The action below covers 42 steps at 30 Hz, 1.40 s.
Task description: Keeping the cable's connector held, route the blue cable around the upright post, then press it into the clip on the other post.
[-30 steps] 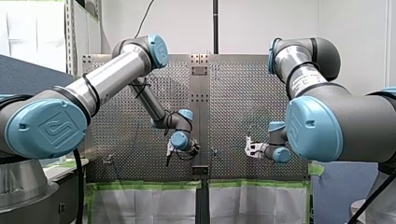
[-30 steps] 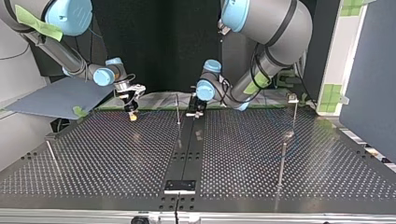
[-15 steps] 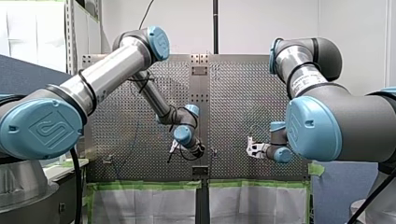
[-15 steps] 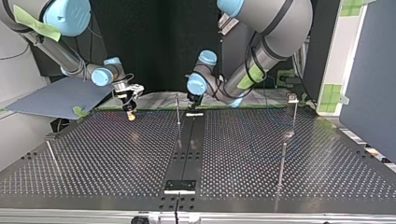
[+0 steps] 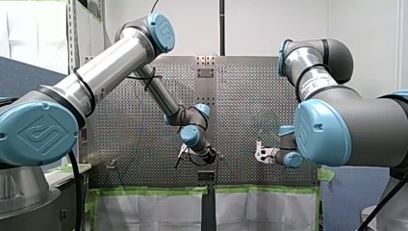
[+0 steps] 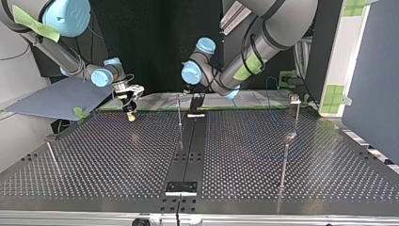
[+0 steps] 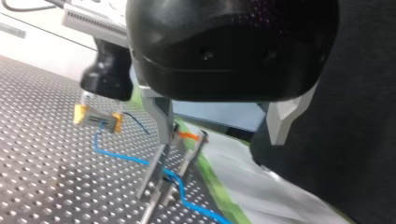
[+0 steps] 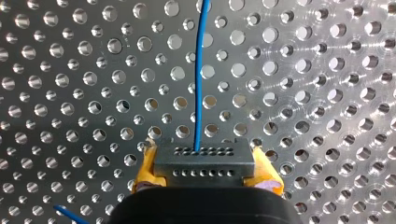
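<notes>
Connector: the right gripper (image 6: 131,113), in the upper left of the top view, clamps the grey connector (image 8: 204,161) between its yellow pads (image 8: 144,176). This part of the job is in hand.
Cable: the blue cable (image 8: 200,70) runs from the connector out over the perforated table (image 6: 117,160). In the left wrist view it reaches the foot of a thin post, kinks there and runs on.
Post: the thin middle post (image 6: 179,110) stands at the upper centre of the top view, just beside the left gripper.
Left gripper: the left gripper (image 7: 219,140) hangs with its jaws spread wide and nothing between them.
Done so far: the cable looks to be laid against the post, as I judge it (whether it goes fully around I cannot tell).
Left to do: the cable has yet to be pressed into the clip. No view shows it seated there, and I cannot make out the clip itself for certain.
Change over the last second: the left arm has swung. In the front view its wrist sits further right, nearer the table's middle strip. In the top view its blue joint has moved up and to the left, and the gripper has drawn back toward the table's far edge.
Unchanged: the right gripper and the connector are in the same spot.
</notes>
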### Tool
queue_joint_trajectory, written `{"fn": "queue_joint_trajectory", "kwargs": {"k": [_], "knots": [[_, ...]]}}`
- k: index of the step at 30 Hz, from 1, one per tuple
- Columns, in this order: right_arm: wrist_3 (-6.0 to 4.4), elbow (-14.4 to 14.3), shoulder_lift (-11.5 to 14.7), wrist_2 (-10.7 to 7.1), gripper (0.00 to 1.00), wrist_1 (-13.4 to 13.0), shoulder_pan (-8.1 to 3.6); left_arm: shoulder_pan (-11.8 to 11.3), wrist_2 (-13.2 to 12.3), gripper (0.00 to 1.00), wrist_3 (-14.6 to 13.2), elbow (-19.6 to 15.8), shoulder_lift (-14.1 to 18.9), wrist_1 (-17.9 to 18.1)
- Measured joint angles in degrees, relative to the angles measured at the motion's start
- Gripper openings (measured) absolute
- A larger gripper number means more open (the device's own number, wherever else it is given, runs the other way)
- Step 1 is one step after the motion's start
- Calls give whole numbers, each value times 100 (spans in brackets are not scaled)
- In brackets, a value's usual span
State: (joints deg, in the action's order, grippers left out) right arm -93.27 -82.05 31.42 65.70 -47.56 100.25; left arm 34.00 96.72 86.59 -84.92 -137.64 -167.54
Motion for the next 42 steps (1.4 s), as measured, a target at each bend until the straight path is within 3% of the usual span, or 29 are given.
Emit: {"fn": "queue_joint_trajectory", "kwargs": {"k": [6, 14, 23, 35, 42], "knots": [[1, 0, -2, -3, 0, 4, 0, 106, 89, 98, 343, -3, -1, 352], [-2, 0, -7, 0, 0, 26, -2, 214, 451, 98, 790, -5, -3, 851], [-25, 0, -17, -4, 0, 19, -6, 347, 763, 98, 838, -24, -56, 1190], [-29, 0, -31, -4, 0, 18, -16, 487, 876, 98, 862, -126, -388, 1504], [-44, 0, -38, -7, 0, 15, -19, 493, 999, 98, 1061, -128, -405, 1896]]}}
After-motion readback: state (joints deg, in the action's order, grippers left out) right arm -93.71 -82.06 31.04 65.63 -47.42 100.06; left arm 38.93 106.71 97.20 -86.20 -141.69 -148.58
